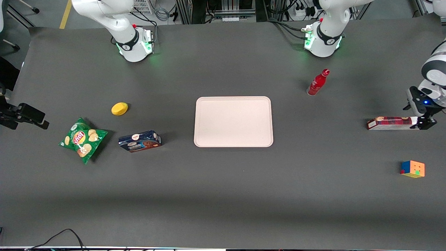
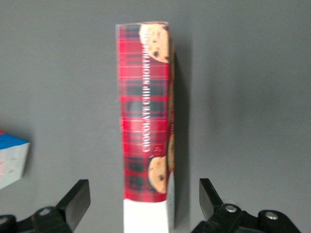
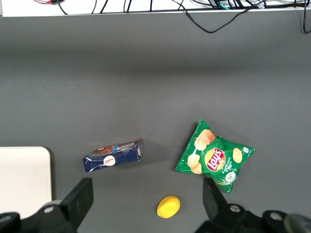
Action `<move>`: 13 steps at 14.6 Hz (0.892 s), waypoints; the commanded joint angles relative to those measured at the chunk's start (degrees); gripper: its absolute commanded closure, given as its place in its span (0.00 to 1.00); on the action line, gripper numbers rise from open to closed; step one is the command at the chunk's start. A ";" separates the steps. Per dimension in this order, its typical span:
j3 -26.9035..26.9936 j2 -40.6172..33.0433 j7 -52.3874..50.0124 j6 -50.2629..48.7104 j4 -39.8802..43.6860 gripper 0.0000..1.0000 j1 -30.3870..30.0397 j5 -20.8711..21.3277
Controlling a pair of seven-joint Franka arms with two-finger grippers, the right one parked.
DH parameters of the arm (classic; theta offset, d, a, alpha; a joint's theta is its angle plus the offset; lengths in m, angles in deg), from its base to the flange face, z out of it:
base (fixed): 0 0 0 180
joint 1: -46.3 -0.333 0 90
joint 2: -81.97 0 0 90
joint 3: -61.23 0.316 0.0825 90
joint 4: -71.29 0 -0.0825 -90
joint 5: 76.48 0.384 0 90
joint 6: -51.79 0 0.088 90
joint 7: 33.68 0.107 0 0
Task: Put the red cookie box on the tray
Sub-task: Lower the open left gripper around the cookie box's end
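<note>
Long slim red tartan cookie box (image 2: 146, 131), lettered "CHOCOLATE CHIP SHORTBREAD", lies on the dark grey table (image 1: 223, 195), well apart from the pale pink rectangular tray (image 1: 233, 121). Left arm's black two-finger gripper (image 2: 146, 201) straddles its white end, fingers (image 2: 77, 196) spread wide, not touching the carton.

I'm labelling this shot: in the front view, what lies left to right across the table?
Chip bag → yellow lemon → blue cookie box → tray → red bottle → red cookie box, open claw at its end.

The red cookie box (image 1: 391, 123) (image 2: 147, 131), a long slim tartan carton with cookie pictures and one white end, lies on its side on the table, well apart from the tray (image 1: 233, 121), toward the working arm's end. The pale pink tray lies flat, nothing on it.

The gripper (image 1: 423, 122) (image 2: 141, 204) straddles the box's white end, fingers spread apart.
</note>
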 commanded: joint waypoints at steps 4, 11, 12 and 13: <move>-0.37 2.71 0.24 -3.73 4.06 0.00 -0.41 -1.30; -0.28 5.96 0.59 -2.41 3.54 0.00 -0.67 -1.57; -0.28 6.58 0.68 -2.32 3.54 0.00 -1.11 -1.57; -0.28 6.93 0.68 -2.32 3.54 0.00 -1.29 -1.57</move>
